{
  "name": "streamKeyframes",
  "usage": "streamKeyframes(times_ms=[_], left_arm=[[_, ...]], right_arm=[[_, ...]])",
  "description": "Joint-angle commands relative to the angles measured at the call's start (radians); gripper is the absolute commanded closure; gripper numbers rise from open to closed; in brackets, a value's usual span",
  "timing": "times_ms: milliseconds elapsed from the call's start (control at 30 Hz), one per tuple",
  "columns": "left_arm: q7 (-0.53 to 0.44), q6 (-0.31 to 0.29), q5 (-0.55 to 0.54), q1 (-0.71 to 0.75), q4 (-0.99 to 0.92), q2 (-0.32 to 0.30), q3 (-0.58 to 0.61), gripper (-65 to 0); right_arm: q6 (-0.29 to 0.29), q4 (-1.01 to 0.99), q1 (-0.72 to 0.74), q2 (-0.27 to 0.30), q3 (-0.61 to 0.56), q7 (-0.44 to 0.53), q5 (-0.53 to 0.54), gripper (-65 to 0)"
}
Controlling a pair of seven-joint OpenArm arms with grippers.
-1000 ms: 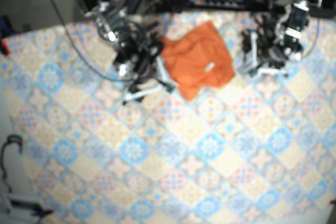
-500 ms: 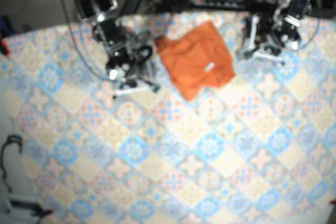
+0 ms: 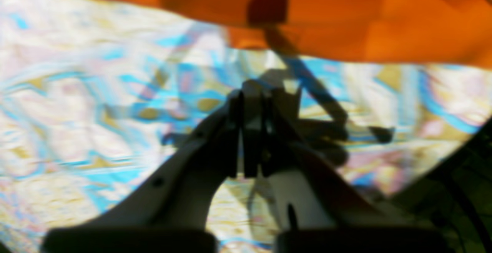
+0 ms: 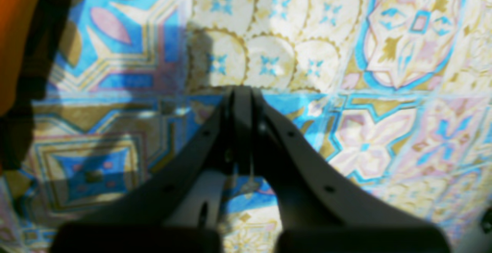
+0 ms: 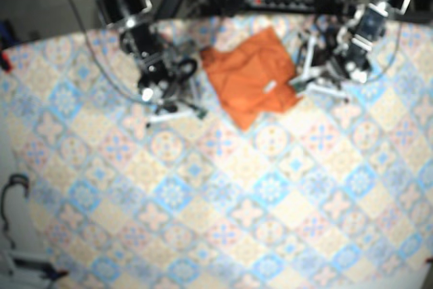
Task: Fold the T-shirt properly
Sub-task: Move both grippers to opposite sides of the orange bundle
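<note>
At the far middle of the table, between the two arm bases, the orange T-shirt [image 5: 250, 76] lay as a rumpled, roughly diamond-shaped heap on the patterned tablecloth [image 5: 270, 194], a small white label showing near its lower right edge. The left gripper [image 3: 251, 95] had its jaws together with nothing between them. It sat low over the cloth, just beside the shirt's near hem, and its wrist view was badly smeared. The right gripper [image 4: 240, 91] was likewise closed on nothing over bare cloth, with the orange fabric only at the left margin of its wrist view. Judged risks were as follows. If either gripper went into the fabric with its jaws together, it would shove the heap rather than pinch it, adding creases. If the jaws opened late or too low, they could catch the tablecloth with the hem and drag both. The layers were bunched, so a pinch at the edge might take two or three plies and lift a wad instead of one corner. With the right gripper standing off the shirt, a pull by the left alone would probably skew the garment toward the arm bases and cables behind. I could not tell which edge was sleeve or hem, so a wrong grasp point was likely.
</note>
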Motion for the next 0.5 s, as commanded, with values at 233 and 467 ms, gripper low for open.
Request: streamKeyframes(times_ms=[233,467], left_arm=[[-0.005,0.005,0.003,-0.074,-0.027,0.010,-0.005,0.0],[-0.005,0.005,0.001,-0.080,-0.036,0.035,-0.005,0.0]], right_arm=[[0.023,0.004,-0.002,-0.006,-0.131,-0.052,0.037,0.0],[0.023,0.007,-0.002,-0.003,-0.165,-0.095,0.034,0.0]])
